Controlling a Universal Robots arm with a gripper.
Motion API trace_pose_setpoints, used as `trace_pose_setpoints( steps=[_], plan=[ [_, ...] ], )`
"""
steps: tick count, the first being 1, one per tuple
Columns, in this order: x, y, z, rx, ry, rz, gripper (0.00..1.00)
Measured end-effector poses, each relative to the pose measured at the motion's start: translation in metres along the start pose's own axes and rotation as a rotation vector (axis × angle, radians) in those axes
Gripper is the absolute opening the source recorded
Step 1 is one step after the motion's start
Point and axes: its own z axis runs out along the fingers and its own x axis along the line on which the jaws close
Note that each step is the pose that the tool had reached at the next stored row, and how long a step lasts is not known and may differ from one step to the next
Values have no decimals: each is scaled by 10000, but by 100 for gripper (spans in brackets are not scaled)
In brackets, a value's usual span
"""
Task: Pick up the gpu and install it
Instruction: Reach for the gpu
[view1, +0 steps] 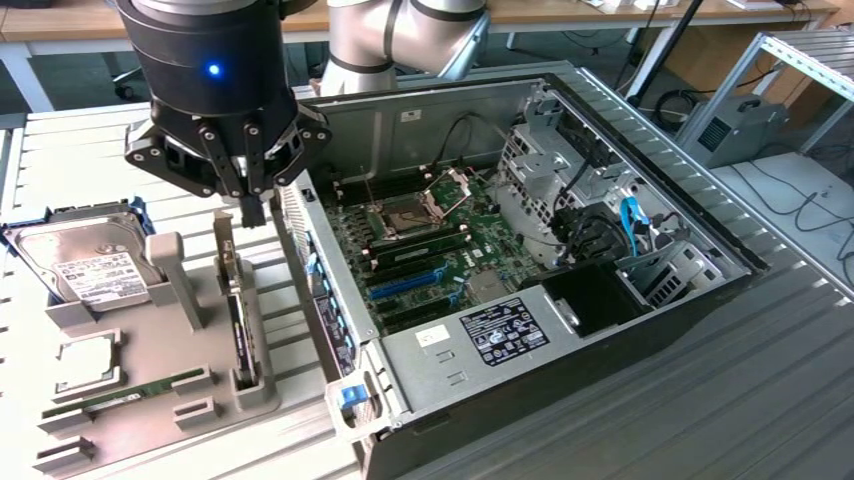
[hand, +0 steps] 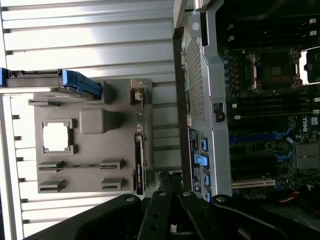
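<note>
At the exterior view's left, the gpu (view1: 236, 325) stood in a narrow lane between a grey post (view1: 174, 275) and the computer case wall (view1: 302, 240). The space above it was open, and the closed gripper (view1: 251, 212) hung there, near the wall's edge.

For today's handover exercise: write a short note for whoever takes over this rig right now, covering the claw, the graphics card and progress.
Claw: shut, holding nothing, hanging close above the graphics card.
Card: standing on edge in its slot of the grey holder, beside the open computer case.
Done: nothing that shows.
Left: card not yet picked up, not yet in the case.
</note>
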Motion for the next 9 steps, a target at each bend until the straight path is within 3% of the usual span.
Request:
trace_pose_setpoints(
  steps=[9],
  plan=[
    [-5, -69, -2, 1, 1, 0, 11]
  ],
)
